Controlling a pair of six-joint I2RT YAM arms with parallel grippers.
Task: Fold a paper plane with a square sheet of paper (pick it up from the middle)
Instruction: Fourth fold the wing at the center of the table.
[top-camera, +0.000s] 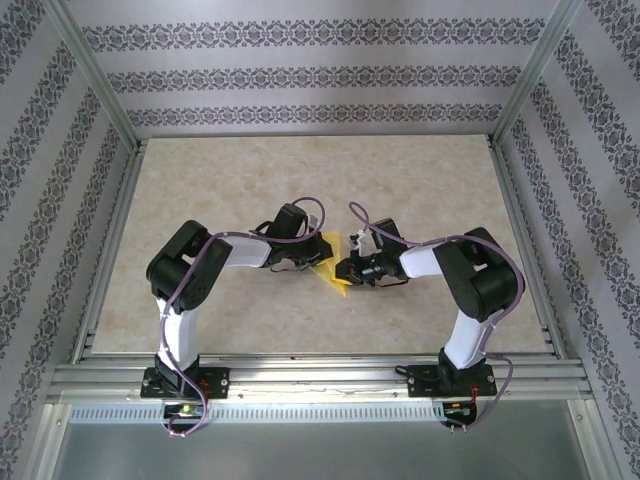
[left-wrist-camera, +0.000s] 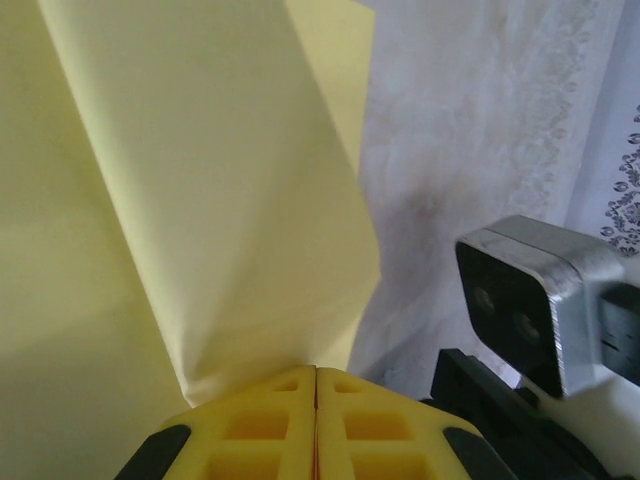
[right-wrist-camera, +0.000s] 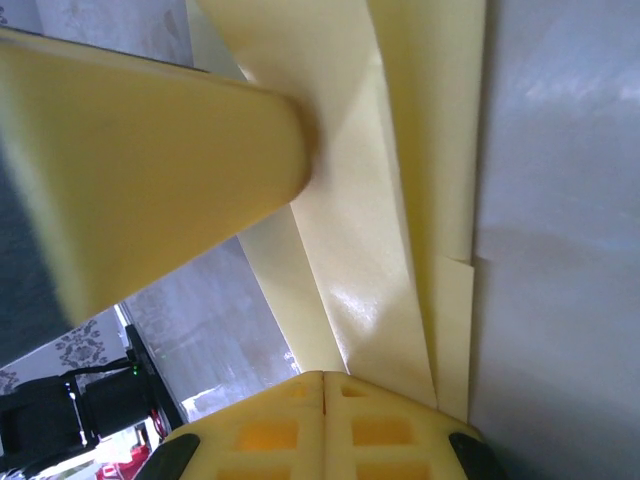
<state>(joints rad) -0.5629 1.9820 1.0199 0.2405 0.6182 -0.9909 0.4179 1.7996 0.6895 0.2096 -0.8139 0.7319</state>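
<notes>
One paper plane clamped by two: left pincer, right pincer

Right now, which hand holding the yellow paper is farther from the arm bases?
The left hand; it grips the yellow paper on the far side, the right hand on the near side.

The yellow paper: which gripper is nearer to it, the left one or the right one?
Neither: both hold the yellow paper. The left gripper is shut on its left side, the right gripper is shut on its right side.
</notes>
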